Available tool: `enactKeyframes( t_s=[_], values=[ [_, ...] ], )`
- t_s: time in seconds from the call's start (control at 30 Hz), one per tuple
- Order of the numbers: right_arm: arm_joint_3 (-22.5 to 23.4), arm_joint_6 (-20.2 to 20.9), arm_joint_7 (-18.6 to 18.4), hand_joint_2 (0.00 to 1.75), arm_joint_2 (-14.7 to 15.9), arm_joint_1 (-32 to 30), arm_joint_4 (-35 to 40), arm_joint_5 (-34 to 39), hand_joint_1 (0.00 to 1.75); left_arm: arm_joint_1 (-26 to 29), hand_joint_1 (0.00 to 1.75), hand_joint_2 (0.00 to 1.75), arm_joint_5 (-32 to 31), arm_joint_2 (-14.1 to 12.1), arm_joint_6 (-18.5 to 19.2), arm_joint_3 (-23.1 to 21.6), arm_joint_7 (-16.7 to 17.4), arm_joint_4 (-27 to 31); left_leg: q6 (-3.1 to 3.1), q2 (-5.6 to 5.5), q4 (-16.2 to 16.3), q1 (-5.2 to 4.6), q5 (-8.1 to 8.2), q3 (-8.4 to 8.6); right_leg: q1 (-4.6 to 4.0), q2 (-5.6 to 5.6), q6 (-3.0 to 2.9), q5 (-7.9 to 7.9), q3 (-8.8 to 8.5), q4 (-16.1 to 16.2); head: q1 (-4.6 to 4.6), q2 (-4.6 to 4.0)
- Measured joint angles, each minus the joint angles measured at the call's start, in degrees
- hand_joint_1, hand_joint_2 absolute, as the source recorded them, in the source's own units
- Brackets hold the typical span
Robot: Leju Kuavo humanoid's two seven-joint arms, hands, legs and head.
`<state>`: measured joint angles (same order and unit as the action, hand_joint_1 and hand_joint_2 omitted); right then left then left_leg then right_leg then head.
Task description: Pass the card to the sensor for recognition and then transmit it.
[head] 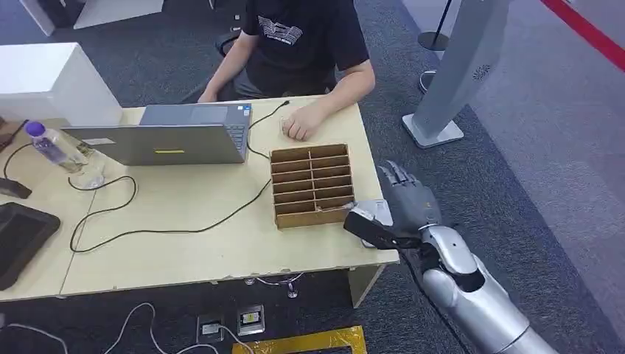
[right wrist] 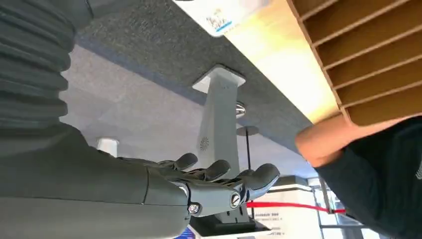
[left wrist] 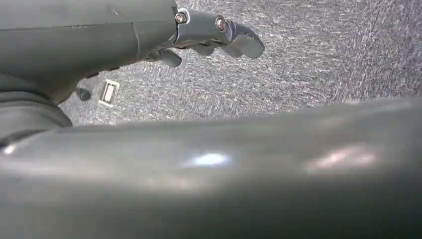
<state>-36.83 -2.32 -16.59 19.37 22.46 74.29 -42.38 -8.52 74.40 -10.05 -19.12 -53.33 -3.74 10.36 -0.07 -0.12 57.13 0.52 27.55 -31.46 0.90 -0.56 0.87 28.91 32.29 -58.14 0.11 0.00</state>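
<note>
Fingers of the right hand (head: pixel 407 200) were stretched out and a little apart, holding nothing, hovering just off the right-hand edge of the table (head: pixel 184 243) beside the wooden slotted card box (head: pixel 312 186). From the wrist view those fingers (right wrist: pixel 219 172) curled only slightly, with open air between them and the tabletop.

What looked like the sensor (head: pixel 374 212), a white device with a small printed mark, lay flat at the table's right edge, close by the thumb; whether the thumb touched it I could not tell. The left hand (left wrist: pixel 219 37) hung low over the carpet with its fingers loosely curled in on nothing.

Across the table a person (head: pixel 302 44) sat with one fist (head: pixel 298 129) resting near the box and a laptop (head: pixel 173 136) open to one side.

My worry was the sensor's position. Lying flat so near the edge, a nudge from the thumb could slide it off onto the carpet. And the box stood close enough that a sweeping reach might knock it.
</note>
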Motion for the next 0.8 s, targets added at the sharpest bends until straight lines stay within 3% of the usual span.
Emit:
enactKeyframes(
  t_s=[0.13, 0.4, 0.8],
  values=[
    [-0.83, -0.35, -0.02, 1.75, 0.00, -0.35, 0.00, -0.02, 0.00, -0.01, 0.00, 0.00, -0.02, 0.00, -0.02, 0.00, -0.02, 0.00, 0.00, 0.00, 0.00, 0.00, 0.00, 0.00, 0.00, -0.01, 0.00, 0.00, 0.00, 0.00, 0.00, 0.00],
    [-2.42, -6.29, 0.22, 1.75, -0.33, -1.61, -0.72, -1.90, 0.00, -0.04, 0.00, 0.00, -0.70, 0.02, -0.11, 0.00, -0.04, 0.00, 0.00, 0.00, -0.01, 0.00, 0.00, -0.02, 0.00, -0.01, -0.01, 0.01, 0.00, 0.00, 0.00, 0.00],
    [-3.67, -10.27, 3.45, 1.75, -4.52, -1.24, -6.09, -3.10, 0.00, -0.10, 0.00, 0.00, -1.03, 0.35, -0.46, 0.00, -0.44, 0.00, 0.00, 0.00, -0.01, 0.01, 0.00, -0.02, -0.01, -0.02, -0.02, 0.01, 0.00, -0.01, 0.00, 0.00]
  ],
)
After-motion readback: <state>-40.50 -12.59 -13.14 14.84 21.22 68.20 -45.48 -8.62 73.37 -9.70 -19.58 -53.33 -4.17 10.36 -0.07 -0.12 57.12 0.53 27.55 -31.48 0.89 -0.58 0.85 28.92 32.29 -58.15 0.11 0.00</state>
